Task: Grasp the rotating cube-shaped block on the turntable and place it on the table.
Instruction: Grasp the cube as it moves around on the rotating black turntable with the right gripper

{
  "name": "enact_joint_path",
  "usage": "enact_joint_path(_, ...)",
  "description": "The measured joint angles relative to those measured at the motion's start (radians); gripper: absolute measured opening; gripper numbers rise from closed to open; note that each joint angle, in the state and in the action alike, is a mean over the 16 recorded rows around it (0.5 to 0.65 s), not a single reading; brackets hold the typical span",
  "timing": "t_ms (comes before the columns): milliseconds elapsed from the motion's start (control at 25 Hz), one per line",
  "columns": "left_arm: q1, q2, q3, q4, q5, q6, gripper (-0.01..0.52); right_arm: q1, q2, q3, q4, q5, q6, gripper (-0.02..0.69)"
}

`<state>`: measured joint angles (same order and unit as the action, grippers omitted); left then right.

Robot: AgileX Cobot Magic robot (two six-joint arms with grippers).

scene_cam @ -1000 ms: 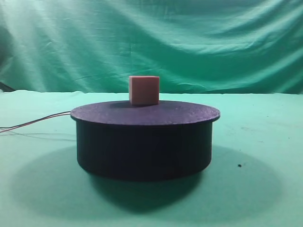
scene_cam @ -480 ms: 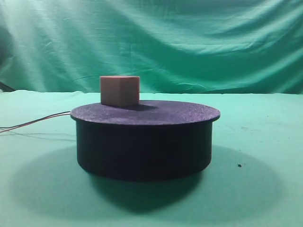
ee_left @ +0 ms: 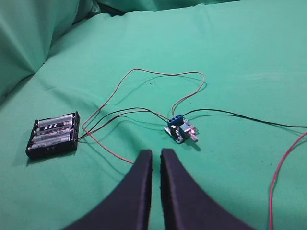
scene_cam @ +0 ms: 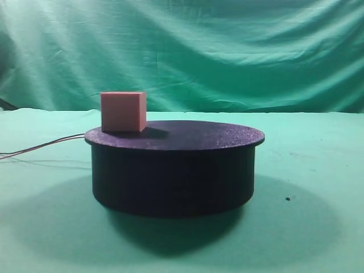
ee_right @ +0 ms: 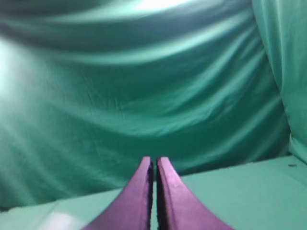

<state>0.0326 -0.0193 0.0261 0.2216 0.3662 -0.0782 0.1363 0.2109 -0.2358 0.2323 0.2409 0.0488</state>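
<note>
A salmon-pink cube-shaped block [scene_cam: 123, 111] sits on the left part of the flat top of the black round turntable [scene_cam: 173, 170], which stands on the green table [scene_cam: 318, 187]. Neither gripper shows in the exterior high view. In the left wrist view my left gripper [ee_left: 156, 153] is shut and empty above the green cloth. In the right wrist view my right gripper [ee_right: 154, 160] is shut and empty, facing the green backdrop. The block and the turntable are out of both wrist views.
Thin wires [scene_cam: 40, 147] trail from the turntable to the left. In the left wrist view a black battery holder [ee_left: 53, 134] and a small blue circuit board [ee_left: 181, 130] lie on the cloth, joined by red and black wires [ee_left: 144, 76]. The green backdrop [scene_cam: 182, 51] hangs behind.
The block has ridden round with the turntable from the middle back of the disc to its left side. Neither gripper has entered the exterior high view.
</note>
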Motion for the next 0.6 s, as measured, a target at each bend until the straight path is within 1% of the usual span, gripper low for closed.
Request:
enact_joint_path(160, 0.000, 0.000, 0.000, 0.000, 0.000, 0.000, 0.000, 0.001, 0.148, -0.103, 0.021, 0.162, -0.033, 0.000)
enact_joint_path(280, 0.000, 0.000, 0.000, 0.000, 0.000, 0.000, 0.000, 0.012, 0.268, -0.156, 0.034, 0.254, -0.061, 0.000)
enact_joint_path(440, 0.000, 0.000, 0.000, 0.000, 0.000, 0.000, 0.000, 0.050, 0.421, -0.192, 0.039, 0.308, -0.107, 0.000)
enact_joint_path(600, 0.000, 0.000, 0.000, 0.000, 0.000, 0.000, 0.000, 0.127, 0.569, -0.228, 0.039, 0.336, -0.141, 0.000)
